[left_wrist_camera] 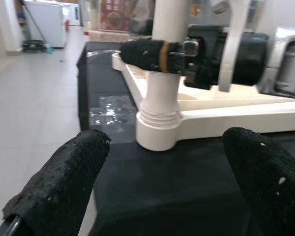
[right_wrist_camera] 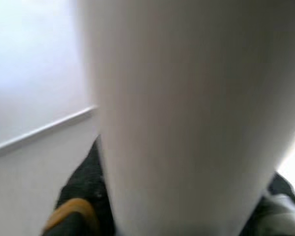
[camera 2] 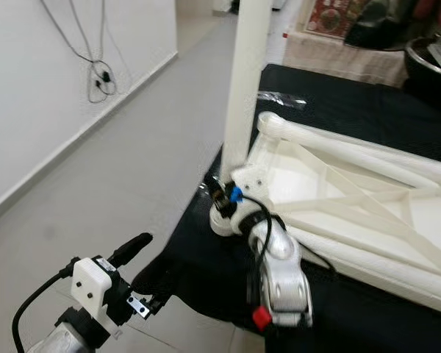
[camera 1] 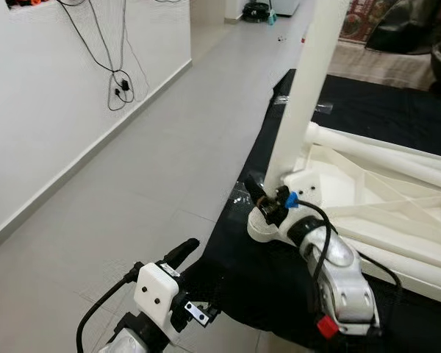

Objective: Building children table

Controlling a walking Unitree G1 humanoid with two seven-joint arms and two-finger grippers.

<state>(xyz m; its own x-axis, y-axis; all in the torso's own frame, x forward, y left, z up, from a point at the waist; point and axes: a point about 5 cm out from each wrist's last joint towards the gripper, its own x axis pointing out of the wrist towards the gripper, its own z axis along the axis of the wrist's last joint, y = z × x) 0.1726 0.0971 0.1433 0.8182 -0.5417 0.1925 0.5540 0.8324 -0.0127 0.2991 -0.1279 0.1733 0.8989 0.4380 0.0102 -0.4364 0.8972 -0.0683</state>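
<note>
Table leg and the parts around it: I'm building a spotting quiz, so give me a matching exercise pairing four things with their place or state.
Things:
1. table leg
2. right gripper
3. left gripper
4. table top

Places or states:
A. lying upside down on the black mat
B. standing upright in a corner socket
C. open, facing the socket
D. at the leg's base

Pairs: 1-B, 2-D, 3-C, 4-A

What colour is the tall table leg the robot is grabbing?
White. The table leg shows best in the left eye view, with the right gripper at its base.
</note>
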